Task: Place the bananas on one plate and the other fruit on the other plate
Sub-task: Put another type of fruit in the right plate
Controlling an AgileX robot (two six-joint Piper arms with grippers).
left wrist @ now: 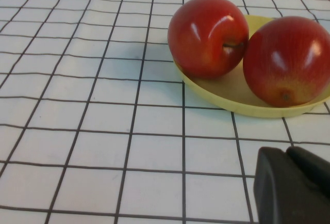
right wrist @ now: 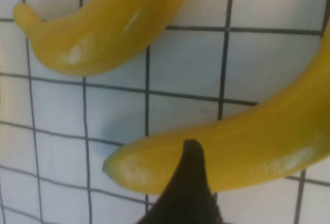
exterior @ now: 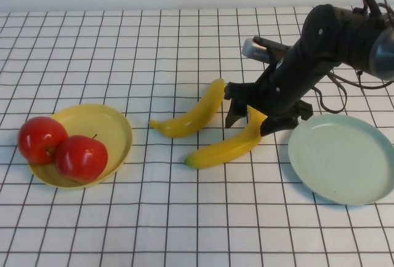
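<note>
Two bananas (exterior: 206,128) on table, right gripper (exterior: 251,116) jaws straddling one, two apples (exterior: 61,147) on yellow plate (exterior: 114,128), left gripper (left wrist: 291,188) jaws unclear.

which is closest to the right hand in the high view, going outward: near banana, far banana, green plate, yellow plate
From the right hand:
1. Near banana, right at its fingers.
2. Far banana, just to its left.
3. Green plate, to its right.
4. Yellow plate, far left, holding both apples.
</note>
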